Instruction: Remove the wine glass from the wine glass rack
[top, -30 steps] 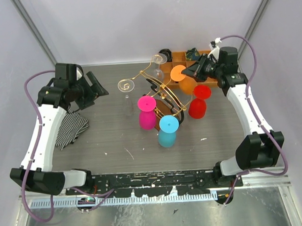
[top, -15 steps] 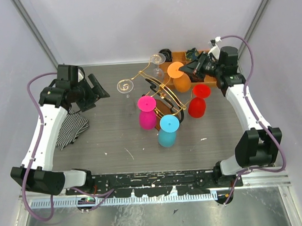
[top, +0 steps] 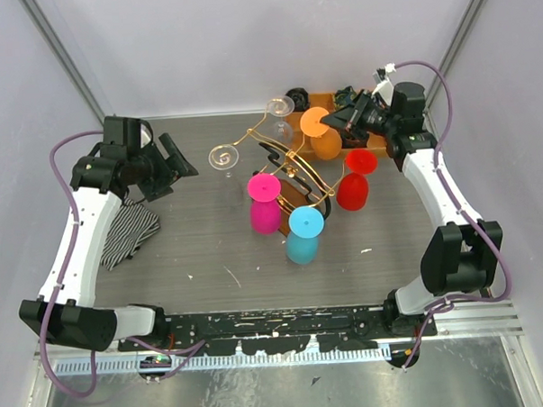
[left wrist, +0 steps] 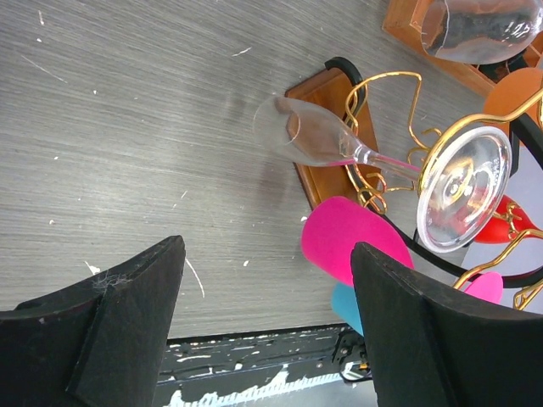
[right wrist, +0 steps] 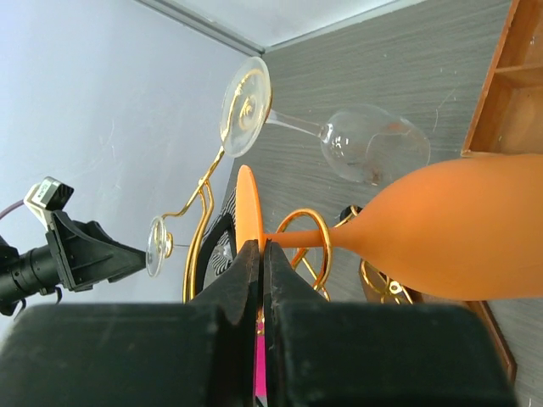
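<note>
Top external view shows a gray bench [top: 201,252] with the wine glass rack [top: 293,156] near its middle. The rack is thin gold wire with curly arm ends, standing on a small brown wood base. Glasses hang on its arms upside down, foot on top and bowl at the bottom.

The orange wine glass [top: 327,145] is at the back right of the rack, just in front of a wooden tray [top: 335,100]. It is orange all over, with a flat round foot, a thin stem and a fat bowl. Its foot is up and its bowl hangs down, so its long way runs up and down. In the right wrist view it lies across the picture, foot on the left and bowl [right wrist: 450,225] on the right. A gold loop of the rack sits by the stem, and I cannot tell if they touch.

The right pincer [right wrist: 261,250] is pinching the orange foot by its rim, with both black fingers squeezed on it.

A pink glass [top: 264,204], a blue glass [top: 303,236], a red glass [top: 355,186] and two clear glasses [top: 224,158] hang there too.

The left pincer [left wrist: 265,254] is spread wide and grips nothing. It is well left of the rack and points at it. A striped cloth [top: 129,232] lies near the left arm.
</note>
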